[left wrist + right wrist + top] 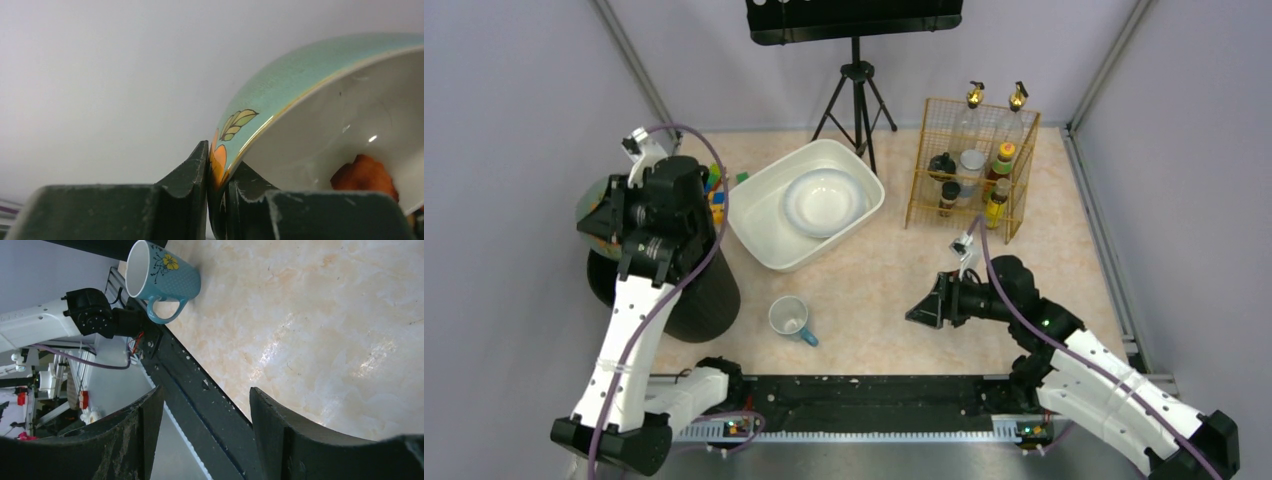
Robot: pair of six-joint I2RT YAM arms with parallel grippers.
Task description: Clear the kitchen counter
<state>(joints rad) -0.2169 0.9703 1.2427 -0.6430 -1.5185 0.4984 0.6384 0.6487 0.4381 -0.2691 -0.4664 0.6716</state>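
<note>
Kitchen counter (pixel 874 290), pale beige-pink marbled stone, spans beneath both arms. Left gripper (pixel 216 170) pinches the teal ceramic bowl (pixel 300 85) by its thin rim above the black cylindrical bin (pixel 694 300); that edge hold may slip, dropping the bowl. Right gripper (pixel 205 400) stands part-open, empty.

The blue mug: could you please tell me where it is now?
In the top view the blue mug stands upright on the kitchen counter, left of centre near the front edge, between the black bin and the right gripper.
</note>
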